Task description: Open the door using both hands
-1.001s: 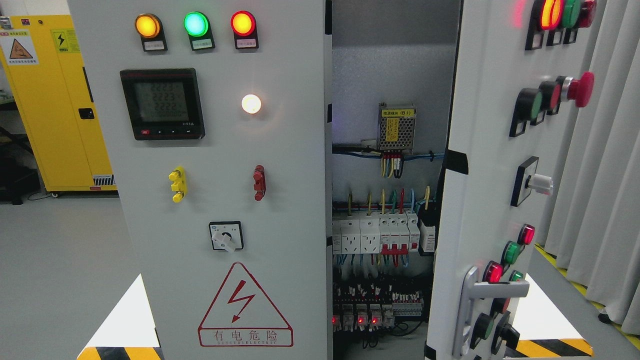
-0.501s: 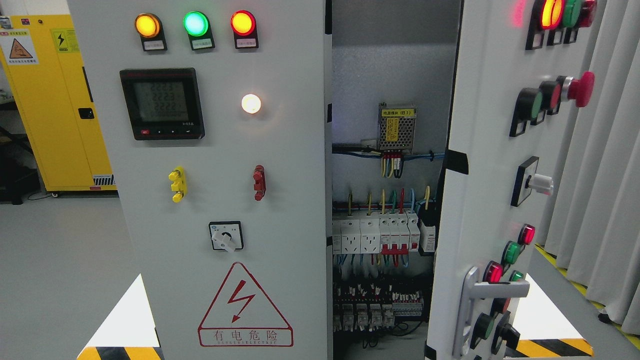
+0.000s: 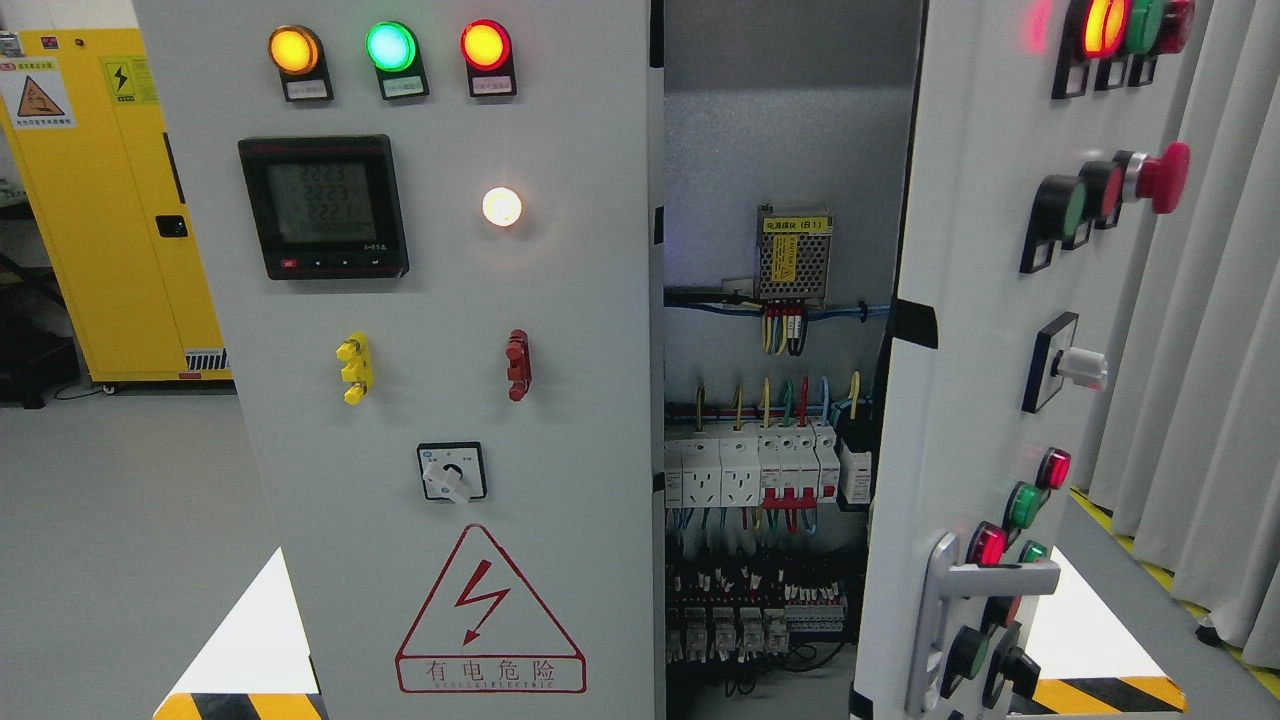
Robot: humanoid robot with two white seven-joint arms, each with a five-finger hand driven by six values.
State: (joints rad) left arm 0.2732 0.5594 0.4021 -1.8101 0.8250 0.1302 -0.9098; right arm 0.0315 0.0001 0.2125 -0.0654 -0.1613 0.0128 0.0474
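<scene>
A grey electrical cabinet fills the head view. Its right door (image 3: pixel 980 380) stands swung open toward me, edge-on, with a silver lever handle (image 3: pixel 985 585) near its lower edge and several buttons on its face. The left door (image 3: pixel 560 330) is shut; it carries four lit lamps, a digital meter (image 3: pixel 325 207), a rotary switch (image 3: pixel 452 472) and a red warning triangle (image 3: pixel 488 615). Between the doors the interior shows a power supply (image 3: pixel 793 255), wiring and a row of breakers (image 3: pixel 765 465). Neither hand nor arm appears in the picture.
A yellow safety cabinet (image 3: pixel 100 200) stands at the back left on grey floor. Grey curtains (image 3: pixel 1215 330) hang at the right. Black-and-yellow hazard stripes (image 3: pixel 1105 695) mark the cabinet's base at both lower corners.
The small red lights on the bottom relay row went out after the earliest frame. The meter's third reading changed from 2222 to 2221. The doors have not moved.
</scene>
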